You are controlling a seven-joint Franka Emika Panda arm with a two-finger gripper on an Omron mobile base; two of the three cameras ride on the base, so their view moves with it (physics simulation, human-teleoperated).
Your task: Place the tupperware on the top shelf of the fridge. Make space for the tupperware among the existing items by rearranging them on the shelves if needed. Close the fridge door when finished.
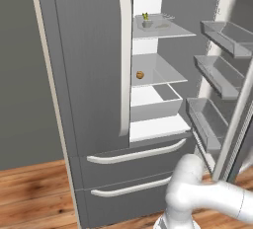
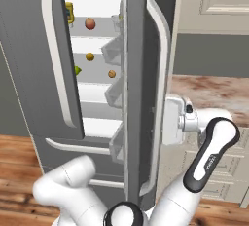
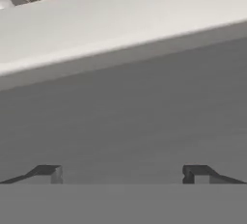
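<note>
Gripper spread against fridge door

The fridge stands open on its right half, the open door and its racks flanking the way in, with the tupperware on the top shelf and bare room beside it.

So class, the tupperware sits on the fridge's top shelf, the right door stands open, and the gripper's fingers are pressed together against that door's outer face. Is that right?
Not quite. The fingers are spread wide apart, not pressed together, as the hand view shows: the gripper is open in front of the grey face of the door. The tupperware does sit on the top shelf of the fridge, and that door stands open.
</note>
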